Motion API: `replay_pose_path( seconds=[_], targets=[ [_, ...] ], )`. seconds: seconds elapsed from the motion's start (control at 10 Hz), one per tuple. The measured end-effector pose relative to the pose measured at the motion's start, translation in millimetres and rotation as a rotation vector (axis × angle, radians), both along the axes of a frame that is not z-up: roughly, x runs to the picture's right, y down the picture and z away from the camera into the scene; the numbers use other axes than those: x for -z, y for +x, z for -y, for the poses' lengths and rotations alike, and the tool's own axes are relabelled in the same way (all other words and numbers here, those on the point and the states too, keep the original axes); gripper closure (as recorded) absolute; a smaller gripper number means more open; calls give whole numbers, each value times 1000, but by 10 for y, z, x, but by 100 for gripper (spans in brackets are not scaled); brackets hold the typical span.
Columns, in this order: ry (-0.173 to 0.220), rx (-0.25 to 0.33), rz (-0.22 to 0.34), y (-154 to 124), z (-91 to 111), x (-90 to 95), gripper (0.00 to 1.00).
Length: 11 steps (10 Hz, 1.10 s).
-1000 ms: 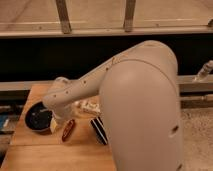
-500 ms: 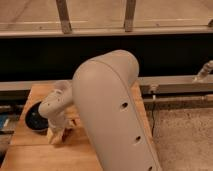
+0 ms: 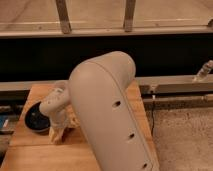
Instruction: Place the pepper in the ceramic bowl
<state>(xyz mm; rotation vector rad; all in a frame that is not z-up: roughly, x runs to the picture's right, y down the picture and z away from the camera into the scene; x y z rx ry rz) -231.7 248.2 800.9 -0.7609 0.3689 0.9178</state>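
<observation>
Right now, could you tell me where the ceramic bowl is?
In the camera view the ceramic bowl sits near the left edge of the wooden table, just left of the gripper, which is down at the tabletop.

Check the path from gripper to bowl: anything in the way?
Nothing visible. The gripper is down at the table, just right of the bowl, and no object shows in the narrow gap between them. The pepper is partly in view at the gripper's fingers; the arm covers the table right of the gripper.

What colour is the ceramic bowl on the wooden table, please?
The shallow round ceramic bowl is dark navy-black, camera view; the tool is beside it.
</observation>
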Motion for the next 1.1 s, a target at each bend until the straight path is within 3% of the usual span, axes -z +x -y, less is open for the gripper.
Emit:
replay_pose_path(
  seconds=[0.3, 0.7, 0.8, 1.1],
  targets=[
    [-19, 15, -19, -45, -101, -112, 53],
    [-17, 13, -25, 5, -35, -91, 94],
    [-18, 14, -22, -7, -37, -81, 99],
    [10, -25, 15, 39, 47, 38, 100]
  ],
)
